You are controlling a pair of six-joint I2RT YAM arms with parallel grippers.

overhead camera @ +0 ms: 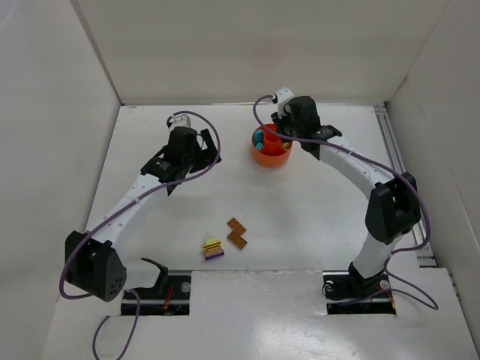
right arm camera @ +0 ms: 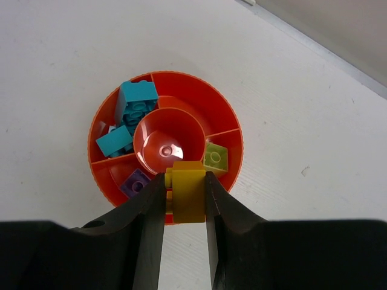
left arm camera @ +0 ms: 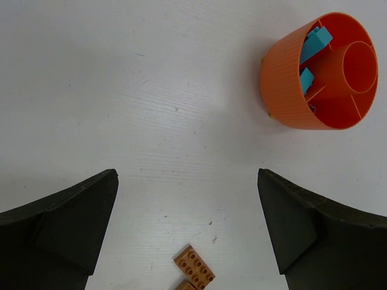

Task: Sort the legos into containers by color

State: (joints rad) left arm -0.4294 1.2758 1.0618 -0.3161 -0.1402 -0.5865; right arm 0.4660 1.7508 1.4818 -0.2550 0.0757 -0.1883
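Observation:
The round orange dish (overhead camera: 271, 156) stands at the back middle of the table; it also shows in the right wrist view (right arm camera: 233, 130) and the left wrist view (left arm camera: 284, 78). Its sections hold teal bricks (right arm camera: 136, 99), a purple brick (right arm camera: 135, 182) and a pale yellow-green brick (right arm camera: 215, 157). My right gripper (right arm camera: 184, 181) is shut on a yellow brick (right arm camera: 188, 192) just above the dish's near rim. My left gripper (left arm camera: 187, 211) is open and empty, to the left of the dish. Two orange-brown bricks (overhead camera: 237, 233) and a stacked yellow and purple brick (overhead camera: 213, 248) lie near the front.
White walls enclose the table on the left, back and right. A metal rail (overhead camera: 401, 161) runs along the right side. The arm bases (overhead camera: 358, 289) stand at the near edge.

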